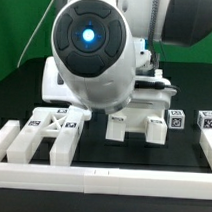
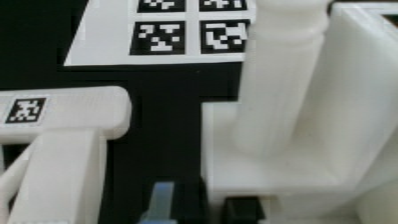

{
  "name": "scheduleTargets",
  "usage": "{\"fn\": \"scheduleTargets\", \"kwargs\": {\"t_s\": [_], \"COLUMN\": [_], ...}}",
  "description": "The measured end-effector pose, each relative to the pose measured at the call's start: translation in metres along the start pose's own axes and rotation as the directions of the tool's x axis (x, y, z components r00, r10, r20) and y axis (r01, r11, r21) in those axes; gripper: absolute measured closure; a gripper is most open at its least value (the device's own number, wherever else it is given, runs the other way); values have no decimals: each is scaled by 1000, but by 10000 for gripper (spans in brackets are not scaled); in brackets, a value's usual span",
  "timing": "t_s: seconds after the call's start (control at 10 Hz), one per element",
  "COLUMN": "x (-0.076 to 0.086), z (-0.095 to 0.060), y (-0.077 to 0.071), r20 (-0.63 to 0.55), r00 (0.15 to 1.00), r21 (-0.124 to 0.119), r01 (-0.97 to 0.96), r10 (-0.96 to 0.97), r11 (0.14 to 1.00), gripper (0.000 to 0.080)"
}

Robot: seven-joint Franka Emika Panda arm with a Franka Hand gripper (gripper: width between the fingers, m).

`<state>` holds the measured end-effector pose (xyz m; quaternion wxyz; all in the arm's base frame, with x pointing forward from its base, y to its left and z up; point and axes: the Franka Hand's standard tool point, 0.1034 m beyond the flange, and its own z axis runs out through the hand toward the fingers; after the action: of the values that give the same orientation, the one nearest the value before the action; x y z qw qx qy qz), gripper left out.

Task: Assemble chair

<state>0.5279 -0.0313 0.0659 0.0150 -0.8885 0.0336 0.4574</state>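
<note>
Reading the fingers (image 2: pixel 166 205) as closed on a thin wall, only a grey sliver showing at the rim of the wrist view; the white chair part clamped between. Hidden in the exterior view behind the arm's round wrist housing (image 1: pixel 91 53).

In the fingers: foot of a tall white upright (image 2: pixel 294 100), chunky chair part, long axis running away from the fingers toward the marker board (image 2: pixel 169 30). Across a strip of black desk (image 2: pixel 169 120) on the other side: rounded tagged bar (image 2: pixel 63 115), apart from the upright, lying flat.

Judging the coming move as turning on that upright: nearest part, held up off the desk in the closed fingers, length pointing away. Likely calls for lowering it to the desk and letting go. Single arm, so no choice of hand.

Farther out, exterior view: open frame piece (image 1: pixel 48 132) near, toward the exterior view's left; legged block piece (image 1: pixel 138 123) just toward the exterior view's right of centre, below the arm, probably that same upright part; the two well apart, bare desk between. Small tagged block (image 1: pixel 176 119) and second tagged block (image 1: pixel 205 120) farther toward the exterior view's right. Border rail (image 1: pixel 101 177) along the near edge. Parts loose and separate, so assembly judged far from done.
</note>
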Motion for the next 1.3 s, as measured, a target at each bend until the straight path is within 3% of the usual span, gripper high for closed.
{"fn": "scheduleTargets", "kwargs": {"t_s": [0.1, 0.2, 0.5, 0.9, 1.3], "x": [11, 2, 2, 4, 10], "z": [-7, -3, 6, 21, 28], "y": [0, -1, 6, 8, 10], "r20": [-95, -85, -32, 66, 72], "r00": [995, 996, 999, 998, 997], "r21": [-7, 2, 12, 12, 11], "r01": [9, 7, -4, -15, -18], "r10": [-9, -7, 4, 14, 18], "r11": [1000, 1000, 1000, 1000, 1000], "gripper": [767, 767, 767, 767, 767]}}
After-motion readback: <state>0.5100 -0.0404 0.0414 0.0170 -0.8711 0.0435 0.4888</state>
